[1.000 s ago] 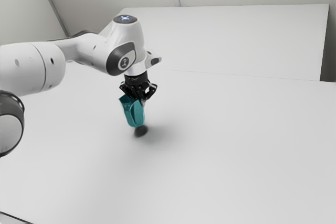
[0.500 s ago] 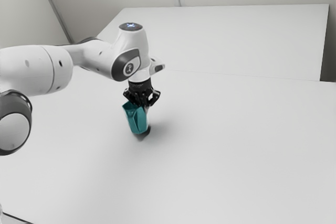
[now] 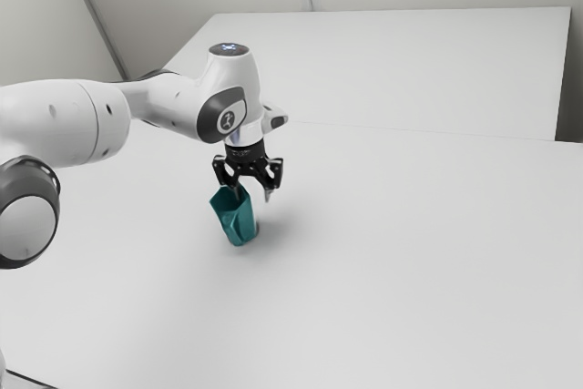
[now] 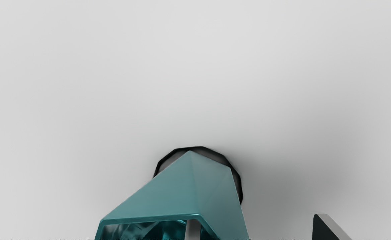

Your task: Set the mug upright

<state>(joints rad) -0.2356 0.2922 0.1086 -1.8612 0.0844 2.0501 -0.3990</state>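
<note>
In the exterior view, the teal mug (image 3: 238,226) is seen mouth-up at seven o'clock from the gripper (image 3: 253,195), whose fingers (image 4: 192,230) are spread apart and released. One tip is hidden inside the mug, whose dark base (image 4: 239,181) is partly covered by its body.
</note>
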